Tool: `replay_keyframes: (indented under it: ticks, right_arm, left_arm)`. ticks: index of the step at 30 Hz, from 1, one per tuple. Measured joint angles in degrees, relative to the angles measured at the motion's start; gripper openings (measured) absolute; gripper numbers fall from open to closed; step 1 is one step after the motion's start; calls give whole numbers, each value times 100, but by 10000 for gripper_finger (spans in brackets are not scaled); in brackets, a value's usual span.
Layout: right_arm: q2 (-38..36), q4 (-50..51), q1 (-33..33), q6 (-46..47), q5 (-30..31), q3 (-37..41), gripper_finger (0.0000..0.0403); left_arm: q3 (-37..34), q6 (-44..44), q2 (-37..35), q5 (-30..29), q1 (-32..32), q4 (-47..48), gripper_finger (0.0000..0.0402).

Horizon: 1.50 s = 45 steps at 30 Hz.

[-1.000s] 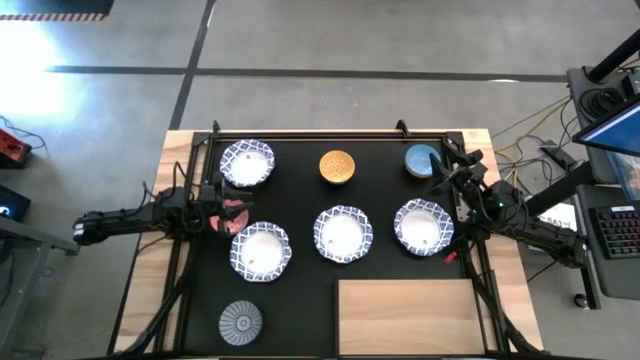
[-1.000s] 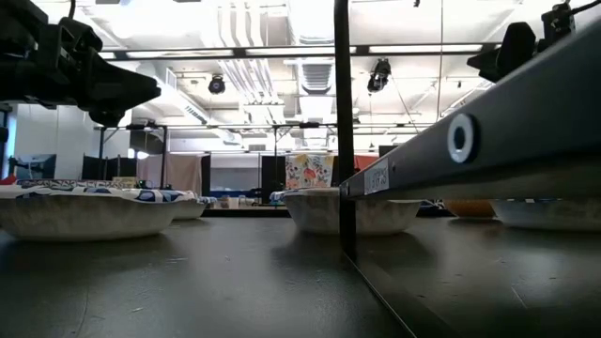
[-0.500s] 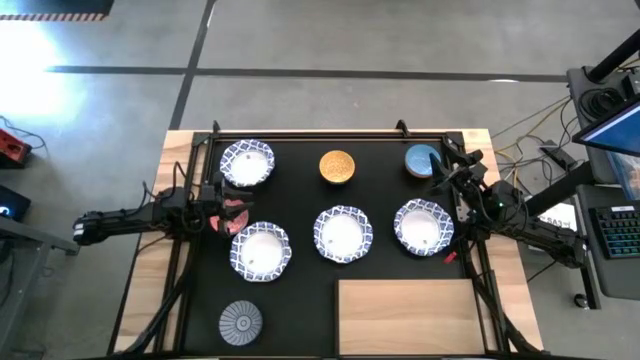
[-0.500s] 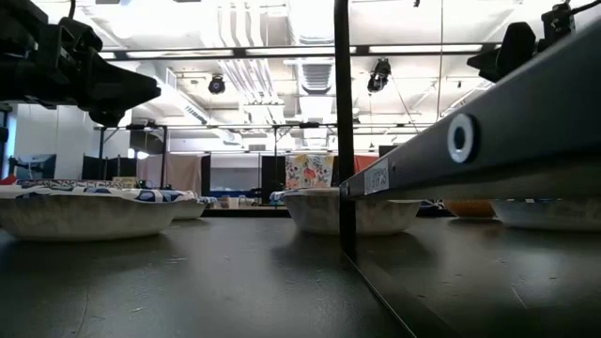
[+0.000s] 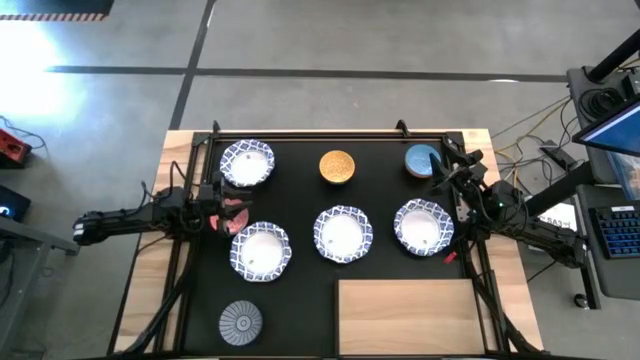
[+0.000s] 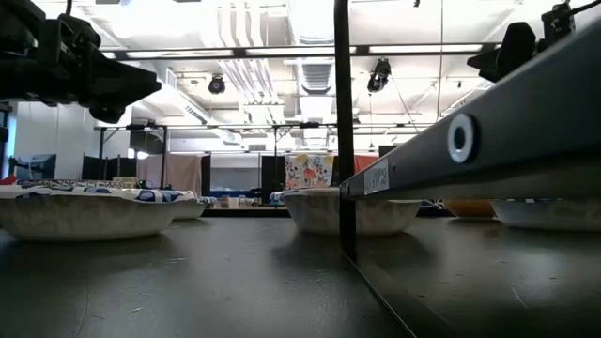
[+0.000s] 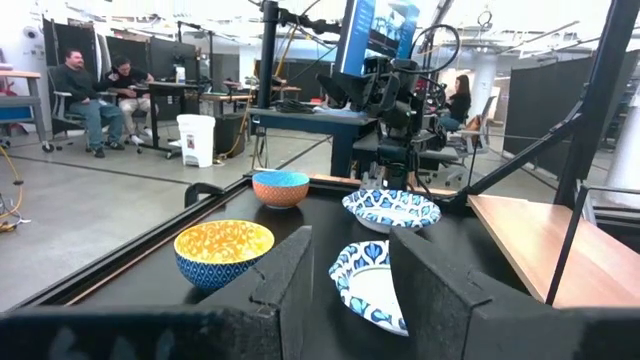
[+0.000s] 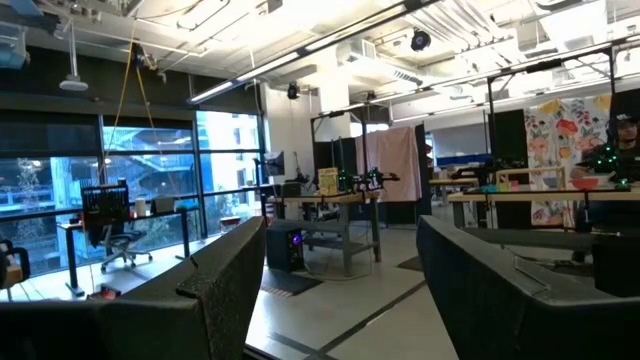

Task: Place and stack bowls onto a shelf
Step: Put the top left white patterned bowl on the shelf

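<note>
Left gripper (image 5: pixel 222 212) sits over the pink-red bowl (image 5: pixel 236 216) at the left edge of the black mat (image 5: pixel 300 300); fingers (image 7: pixel 285 290) stand partly apart, and I can't tell if they've actually got the rim or are just straddling it. From that claw, one blue-rimmed white bowl (image 5: pixel 247 163) is just beyond, another (image 5: pixel 260 250) just on the near side, grey-striped bowl (image 5: pixel 240 322) further toward the front edge. Orange-yellow bowl (image 7: pixel 224 250) lies ahead of the fingers, white bowl (image 7: pixel 370 285) straight between them, further out. Right gripper (image 5: pixel 450 180) waits at the far right, jaws wide, nothing in them; blue bowl (image 5: pixel 422 160) just beside it, another white bowl (image 5: pixel 424 227) close on the shelf side. Shelf (image 5: pixel 408 317) is bare, well apart from the left claw, across the mat at front right, nearer the right arm. Handling guess: small coloured bowls look like rigid glazed ceramic, so slick, chippable, moderately heavy for a rim pinch; the big blue-rimmed white ones look like light, flimsy paper. I'd take one wall of the rim, one finger inside and one outside, deep enough that it doesn't pivot. Big ones are lighter, but should go down first as stack bases. Set down gently; nesting glazed on glazed will slide.
</note>
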<state>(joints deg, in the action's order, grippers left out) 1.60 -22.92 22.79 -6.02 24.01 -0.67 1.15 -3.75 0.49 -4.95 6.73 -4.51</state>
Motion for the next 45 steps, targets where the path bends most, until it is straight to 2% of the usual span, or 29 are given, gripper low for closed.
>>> replay_keyframes:
  ticks: [13,20,25,29,36,43,45]
  right_arm:
    - [0,0,0,0,0,0,249]
    - [-1,0,0,0,0,0,249]
    - [0,0,1,0,0,0,249]
    - [-1,0,0,0,0,0,249]
    - [-1,0,0,0,0,0,249]
    - [-1,0,0,0,0,0,249]
    - [-1,0,2,0,0,0,249]
  left_arm:
    - [0,0,12,-49,1,-168,116]
    - [0,-73,119,-1143,3,-318,116]
    - [0,-782,364,-1584,3,-280,116]
    - [73,-1143,797,-1842,10,-60,116]
    - [927,-1295,1984,-2588,45,922,117]
    - [2001,-2237,3368,-2561,517,2969,116]
    - [2290,-2266,3763,-2317,754,3295,117]
